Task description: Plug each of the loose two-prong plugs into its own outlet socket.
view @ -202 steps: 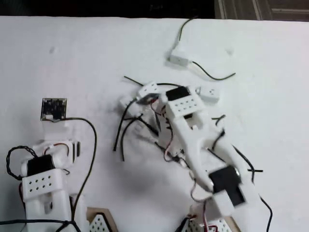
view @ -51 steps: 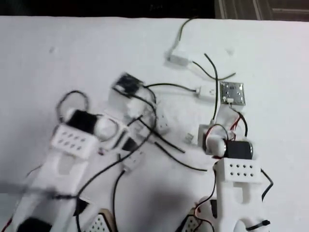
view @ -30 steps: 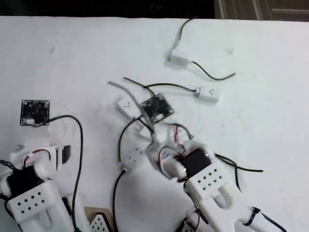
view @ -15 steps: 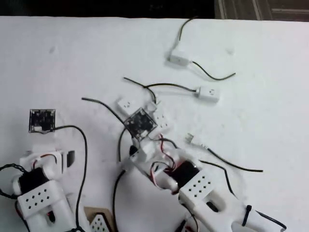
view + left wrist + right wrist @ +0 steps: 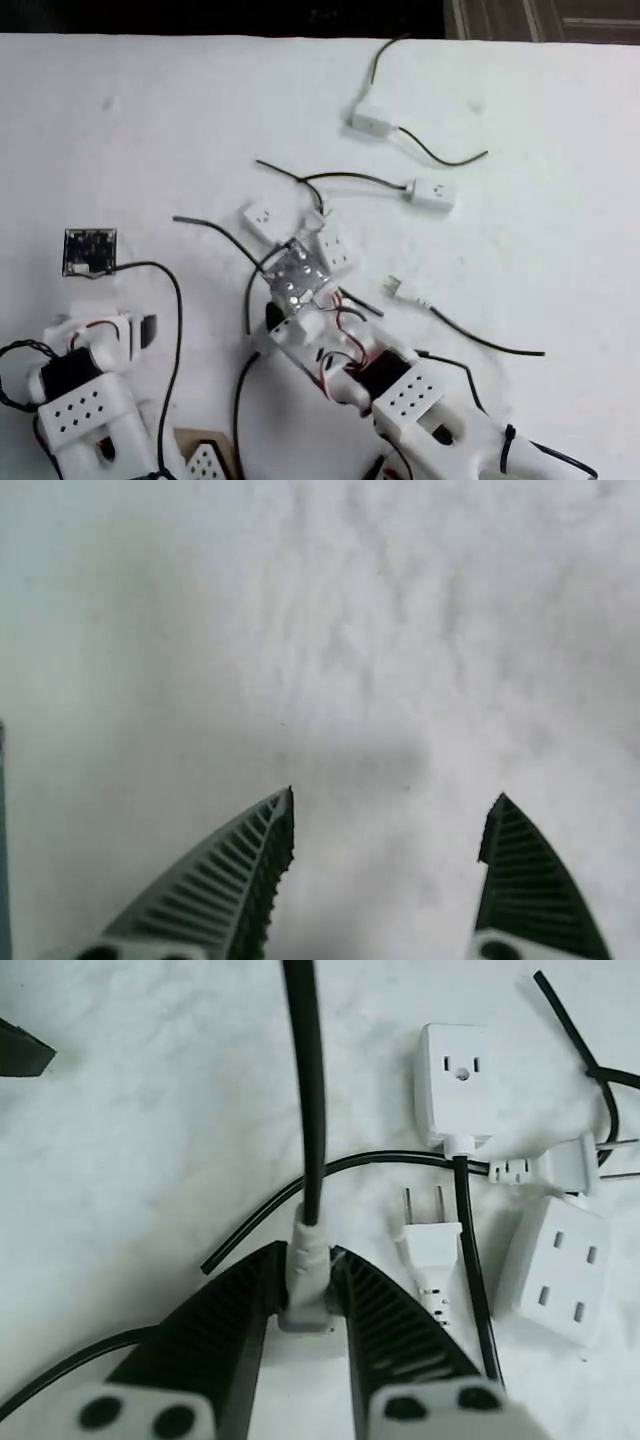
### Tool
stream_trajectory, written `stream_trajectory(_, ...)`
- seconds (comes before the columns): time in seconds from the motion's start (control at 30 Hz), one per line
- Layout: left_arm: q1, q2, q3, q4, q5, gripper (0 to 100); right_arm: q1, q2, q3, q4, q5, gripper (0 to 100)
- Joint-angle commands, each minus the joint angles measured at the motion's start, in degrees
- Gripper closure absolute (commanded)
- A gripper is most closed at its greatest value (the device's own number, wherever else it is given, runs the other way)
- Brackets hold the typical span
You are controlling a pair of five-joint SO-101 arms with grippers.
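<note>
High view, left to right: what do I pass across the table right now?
Left arm → angled outlet socket → square outlet socket → loose two-prong plug → outlet socket on a black cord.

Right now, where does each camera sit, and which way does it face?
High view: fixed above the table, looking down; the left arm and right arm show.
Left wrist view: on the left wrist, facing the table past the open left pincer.
Right wrist view: on the right wrist, facing the four-slot socket past the right pincer, shut on a plug.
Shared: the high and right wrist views both show the four-slot socket.
</note>
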Motion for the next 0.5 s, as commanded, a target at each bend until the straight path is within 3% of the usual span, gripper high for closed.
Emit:
stream_trajectory(0.0, -0.3, -1.0, 0.0, -0.8, -0.2, 70, 0.0, -0.9, 0.6, -2.8, 3.6, 98.1)
stream_trajectory(0.47, -0.3, -1.0, 0.1, -0.6, -0.2, 70, 1.5, -1.3, 5.2, -9.5, 7.4, 98.1)
